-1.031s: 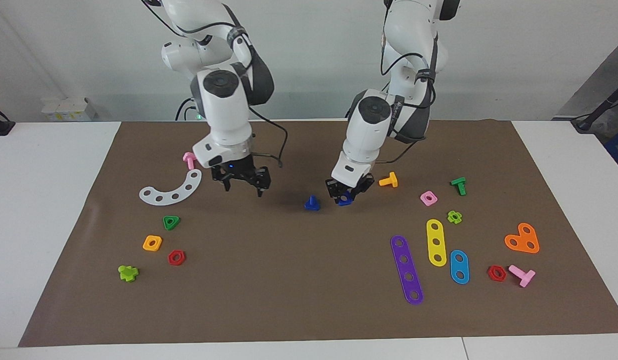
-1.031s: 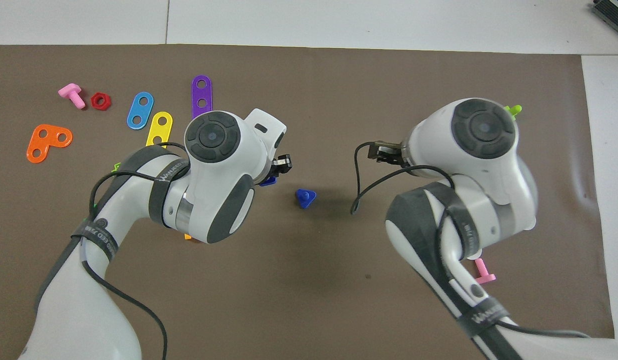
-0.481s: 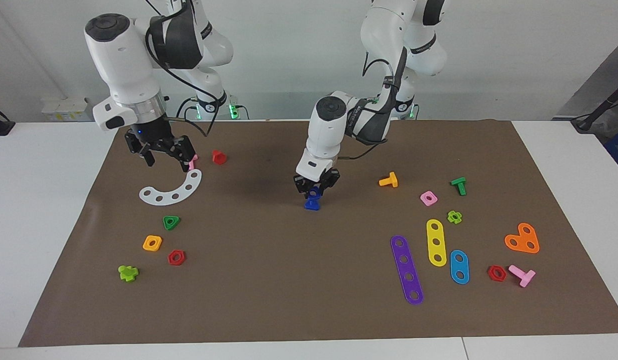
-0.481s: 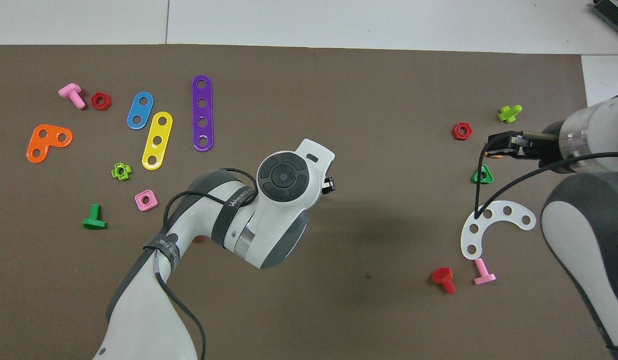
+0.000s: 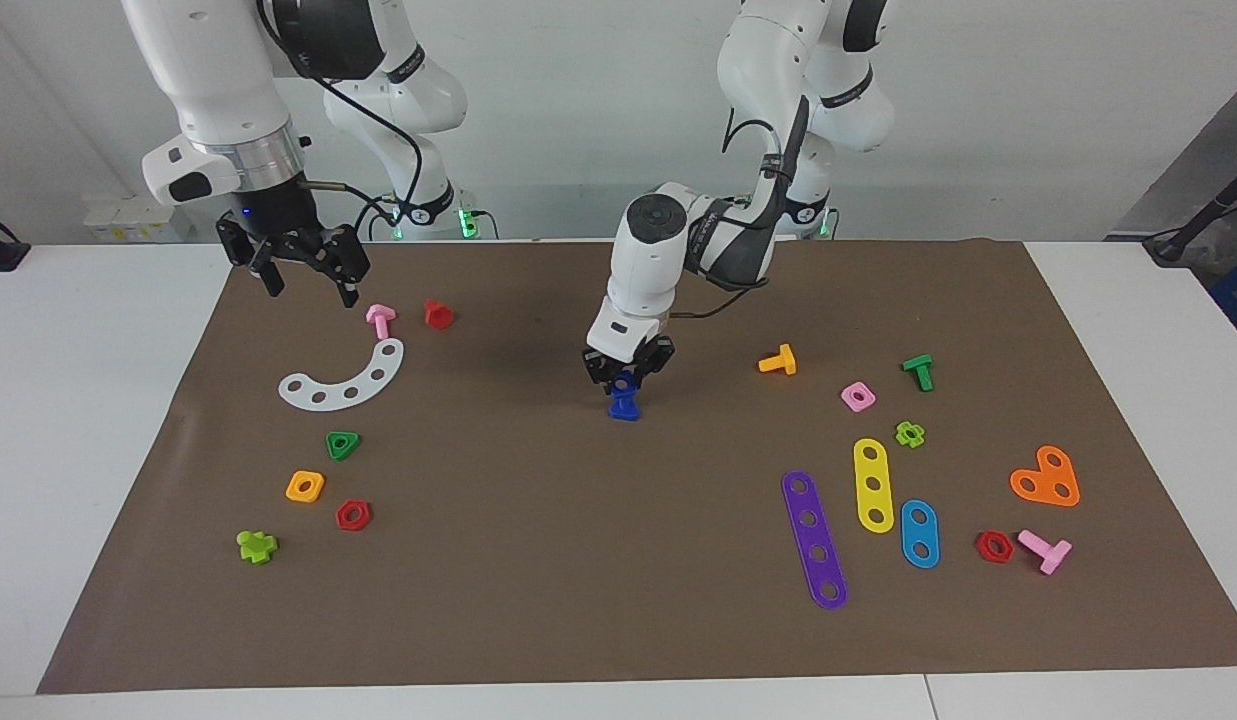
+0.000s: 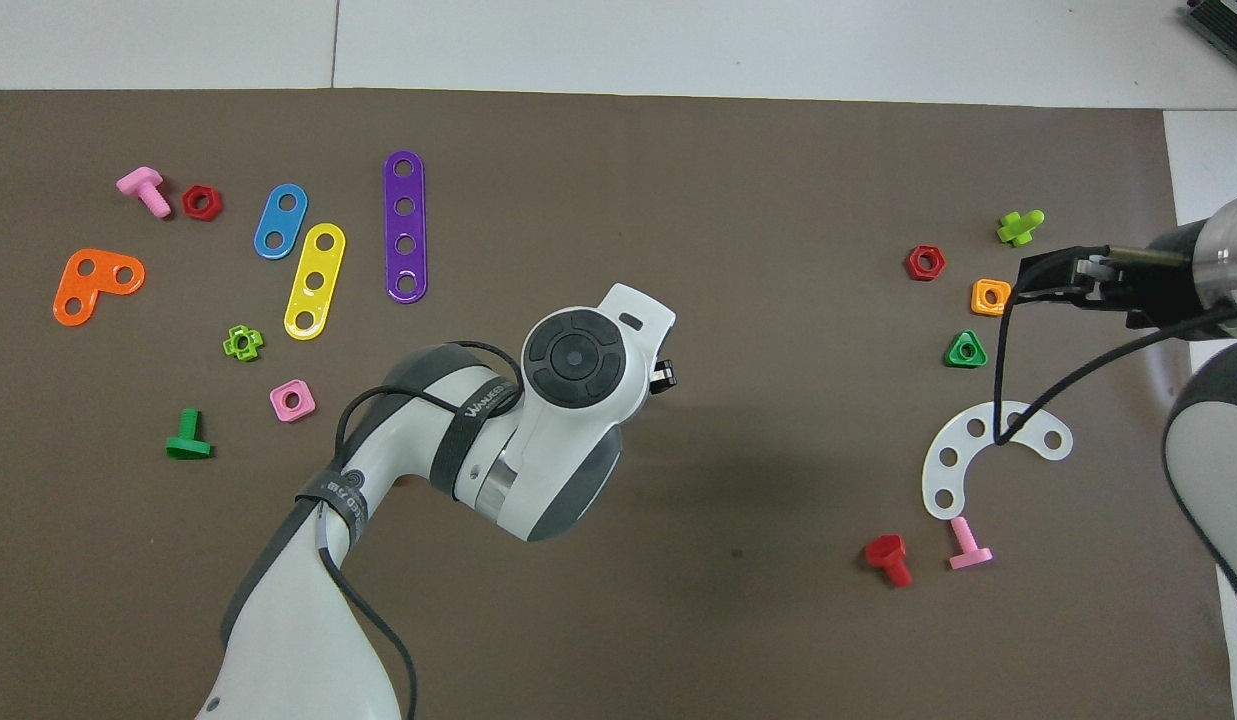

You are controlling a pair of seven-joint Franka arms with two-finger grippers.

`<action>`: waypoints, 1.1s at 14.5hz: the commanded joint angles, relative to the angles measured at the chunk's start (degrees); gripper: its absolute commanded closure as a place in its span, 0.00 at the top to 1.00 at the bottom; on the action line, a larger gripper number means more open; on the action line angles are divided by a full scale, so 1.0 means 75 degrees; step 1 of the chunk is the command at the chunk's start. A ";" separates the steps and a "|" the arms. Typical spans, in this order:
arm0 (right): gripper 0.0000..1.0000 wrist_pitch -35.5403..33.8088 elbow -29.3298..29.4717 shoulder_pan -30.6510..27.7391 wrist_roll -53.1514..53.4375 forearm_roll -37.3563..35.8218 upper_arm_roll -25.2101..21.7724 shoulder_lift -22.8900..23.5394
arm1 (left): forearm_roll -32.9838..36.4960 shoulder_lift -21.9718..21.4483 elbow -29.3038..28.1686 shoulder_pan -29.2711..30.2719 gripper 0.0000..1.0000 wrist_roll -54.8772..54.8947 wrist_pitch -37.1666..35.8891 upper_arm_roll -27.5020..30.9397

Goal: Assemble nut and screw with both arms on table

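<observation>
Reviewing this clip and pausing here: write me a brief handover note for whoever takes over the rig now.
Left hand: shut on the blue nut, holding it on the shaft of the blue screw, which stands mid-mat.
Right hand: open, empty, raised over the mat's edge at the right arm's end; that arm waits.
Done: nut brought onto the screw.
Left: seat it, release, withdraw.

Left arm over mid-mat; right claw above orange nut.

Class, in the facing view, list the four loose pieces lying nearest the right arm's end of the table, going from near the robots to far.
Green triangular nut → orange square nut → red hexagonal nut → lime cross-headed screw.
</observation>
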 commanded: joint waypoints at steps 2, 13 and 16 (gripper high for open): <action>1.00 -0.0437 0.0142 -0.0075 -0.0613 0.0178 0.0057 0.0016 | -0.0255 -0.0005 -0.0501 -0.0225 0.00 -0.0033 0.0492 0.0136; 1.00 -0.0743 -0.0034 -0.0075 -0.0742 0.0178 0.0045 -0.0114 | -0.0219 0.0159 -0.0830 -0.0096 0.27 -0.0010 0.1172 0.0148; 1.00 -0.0766 -0.0023 -0.0087 -0.0719 0.0178 0.0045 -0.0114 | -0.0173 0.0182 -0.0398 -0.0084 1.00 -0.0010 0.0683 0.0160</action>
